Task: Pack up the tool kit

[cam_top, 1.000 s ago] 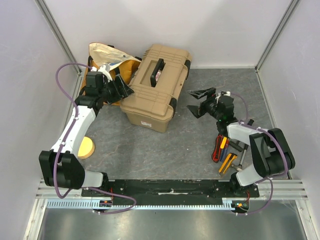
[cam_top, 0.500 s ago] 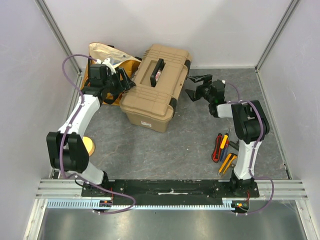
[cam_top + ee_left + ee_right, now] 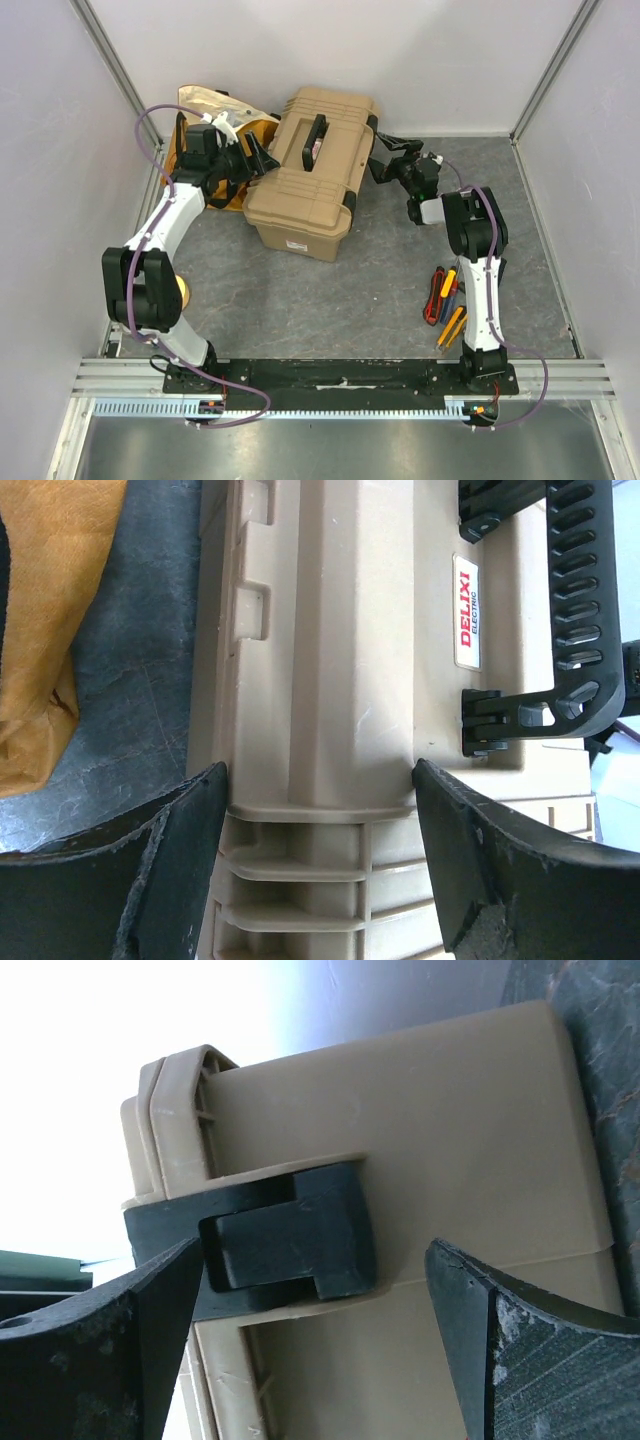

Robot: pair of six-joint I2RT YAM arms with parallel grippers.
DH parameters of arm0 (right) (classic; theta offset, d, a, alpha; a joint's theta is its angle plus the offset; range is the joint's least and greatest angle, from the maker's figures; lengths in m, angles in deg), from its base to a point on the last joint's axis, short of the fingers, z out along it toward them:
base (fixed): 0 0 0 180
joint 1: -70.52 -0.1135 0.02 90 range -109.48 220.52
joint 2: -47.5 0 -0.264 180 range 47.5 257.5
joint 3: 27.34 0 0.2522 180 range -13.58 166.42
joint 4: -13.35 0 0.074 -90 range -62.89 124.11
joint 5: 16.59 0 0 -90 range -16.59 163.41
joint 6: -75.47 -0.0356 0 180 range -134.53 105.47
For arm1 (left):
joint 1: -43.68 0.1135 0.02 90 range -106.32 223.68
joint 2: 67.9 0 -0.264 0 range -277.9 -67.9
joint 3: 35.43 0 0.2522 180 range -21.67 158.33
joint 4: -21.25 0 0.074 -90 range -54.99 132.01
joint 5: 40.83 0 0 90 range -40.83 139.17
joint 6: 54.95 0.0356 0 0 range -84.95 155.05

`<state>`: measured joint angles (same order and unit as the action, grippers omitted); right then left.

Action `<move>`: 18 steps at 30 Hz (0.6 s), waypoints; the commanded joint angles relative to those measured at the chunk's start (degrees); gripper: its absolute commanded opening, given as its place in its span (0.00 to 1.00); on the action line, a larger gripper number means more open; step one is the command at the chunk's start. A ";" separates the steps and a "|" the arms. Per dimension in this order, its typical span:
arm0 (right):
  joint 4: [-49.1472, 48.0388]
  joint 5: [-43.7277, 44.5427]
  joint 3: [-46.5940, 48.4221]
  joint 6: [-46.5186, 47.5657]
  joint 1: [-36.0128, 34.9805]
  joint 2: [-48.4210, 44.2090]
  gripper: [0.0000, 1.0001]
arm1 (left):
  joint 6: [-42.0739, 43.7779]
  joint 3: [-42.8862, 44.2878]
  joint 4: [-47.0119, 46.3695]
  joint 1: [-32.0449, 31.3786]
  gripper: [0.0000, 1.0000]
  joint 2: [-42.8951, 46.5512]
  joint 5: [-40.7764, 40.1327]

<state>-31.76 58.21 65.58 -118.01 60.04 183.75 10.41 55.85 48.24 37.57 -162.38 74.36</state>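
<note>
L gripper wide, straddling toolbox lid end; R gripper wide, framing latch. I reckon it stiff, bulky, slick; lift by handle.

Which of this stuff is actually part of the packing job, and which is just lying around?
Part of the job:
large tan ribbed plastic toolbox
small red-, yellow- and black-handled hand tools

Just lying about:
orange-yellow cloth bag
</note>
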 commanded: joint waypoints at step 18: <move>-28.14 -0.97 13.74 -2.26 -0.68 11.50 0.97 | 2.15 14.32 -0.40 -0.83 0.84 -10.98 4.77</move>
<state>-45.79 58.78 75.15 -121.77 60.10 194.63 10.93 63.33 48.61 37.31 -168.76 75.28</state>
